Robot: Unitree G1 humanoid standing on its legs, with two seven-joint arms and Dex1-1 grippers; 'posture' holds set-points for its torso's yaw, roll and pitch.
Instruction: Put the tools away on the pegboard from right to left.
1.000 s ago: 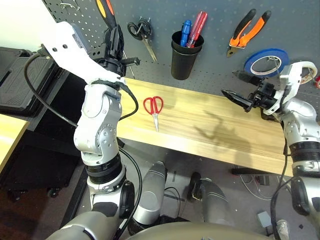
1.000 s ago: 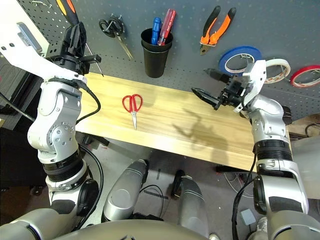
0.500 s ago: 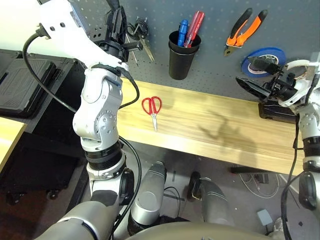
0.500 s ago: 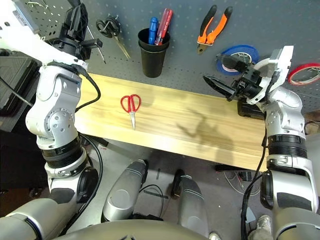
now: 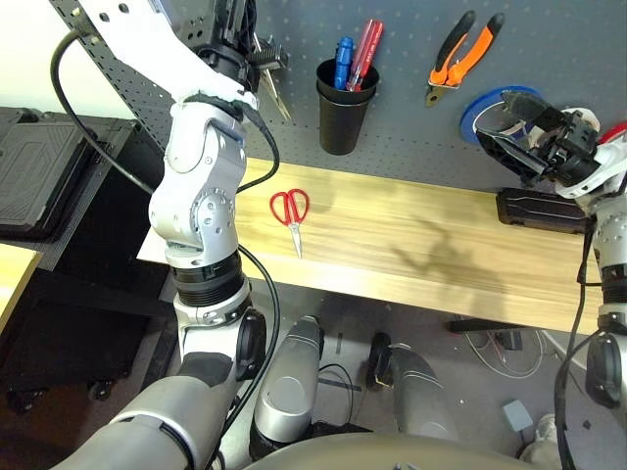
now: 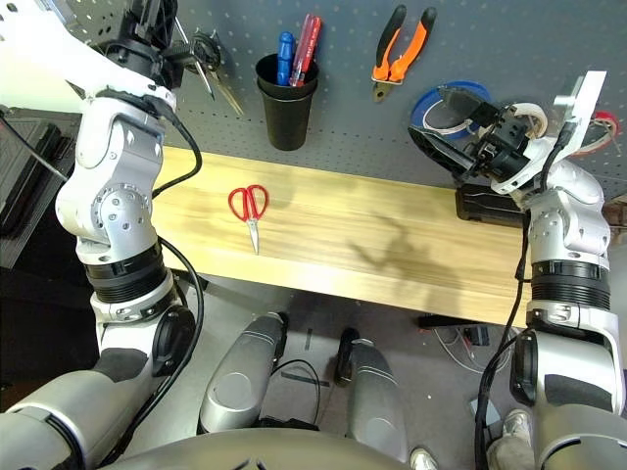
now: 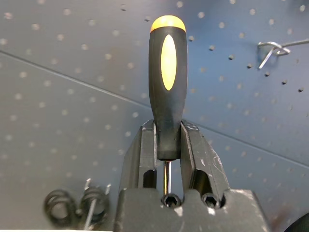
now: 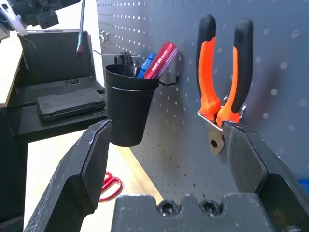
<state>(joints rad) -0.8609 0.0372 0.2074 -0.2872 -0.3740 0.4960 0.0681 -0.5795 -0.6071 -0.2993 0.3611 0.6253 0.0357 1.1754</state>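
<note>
The left wrist view gives what the head views hide: the left gripper [image 7: 169,145] is clamped on the slim screwdriver [image 7: 167,82] at the base of its black-orange handle, the handle standing up between the two fingers, the thin shaft running down between them, close in front of the pegboard [image 7: 72,58]. From the head, that gripper [image 5: 235,29] is raised high against the board's left part, next to the hanging black-handled scissors [image 5: 269,83].

The right wrist view looks between the right gripper's [image 8: 169,145] widely parted, empty fingers at the orange-and-black-handled pliers [image 8: 222,82] hanging on a hook, and at the black cup [image 8: 128,108] with blue and red handles in it. In the head views this gripper [image 6: 446,132] is held up in front of the blue tape roll [image 5: 480,103], below and to the right of the pliers, apart from them.

The red-handled scissors [image 5: 291,211] lie flat on the wooden counter [image 5: 421,245], blades pointing toward the robot, below the cup and well apart from both grippers.
</note>
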